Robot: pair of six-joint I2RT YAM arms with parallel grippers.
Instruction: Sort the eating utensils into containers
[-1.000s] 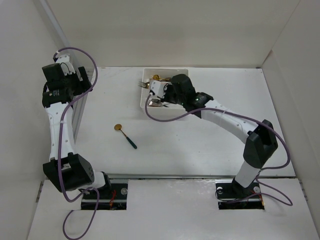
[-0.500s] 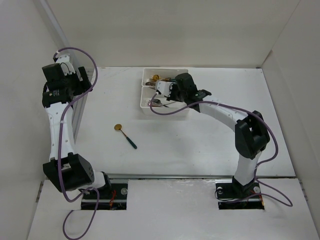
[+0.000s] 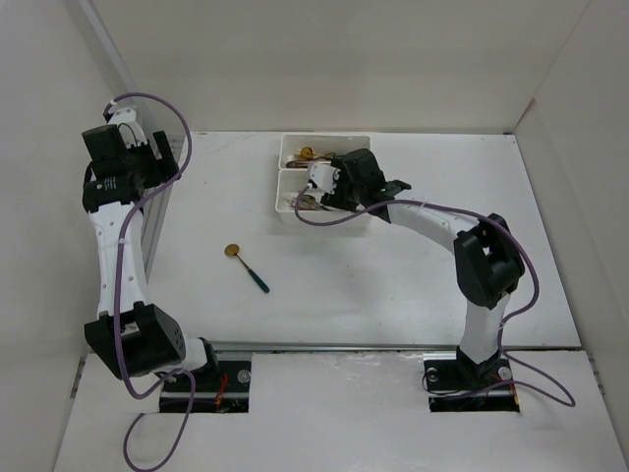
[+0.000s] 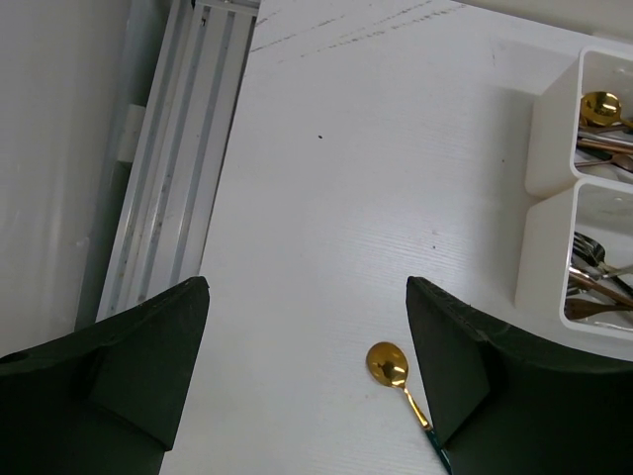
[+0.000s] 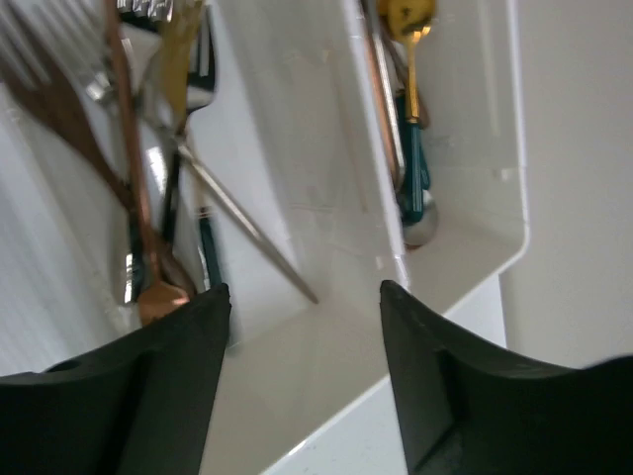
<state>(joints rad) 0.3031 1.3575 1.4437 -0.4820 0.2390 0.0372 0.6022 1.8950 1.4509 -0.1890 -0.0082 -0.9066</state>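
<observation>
Two white containers stand side by side at the back: the far tray [image 3: 334, 137] and the near tray [image 3: 314, 224]. My right gripper [image 3: 313, 197] hangs open low over them with nothing between its fingers. In the right wrist view its jaws [image 5: 305, 289] straddle the trays' shared walls. The near tray [image 5: 297, 99] holds copper, silver and gold forks, with a slim silver handle [image 5: 247, 233] lying slanted. The far tray [image 5: 475, 119] holds spoons, one of them gold [image 5: 410, 20]. A gold spoon with a dark green handle [image 3: 246, 265] lies alone on the table. My left gripper [image 4: 307, 386] stays open high above that spoon [image 4: 388, 363].
A grey aluminium rail [image 4: 178, 148] runs along the table's left side by the white wall. White walls close in the back and both sides. The left arm's purple cable [image 3: 157, 103] loops above its wrist.
My right gripper has opened over the trays, and its arm has folded in closer to them. The left arm and the loose gold spoon have not moved.
</observation>
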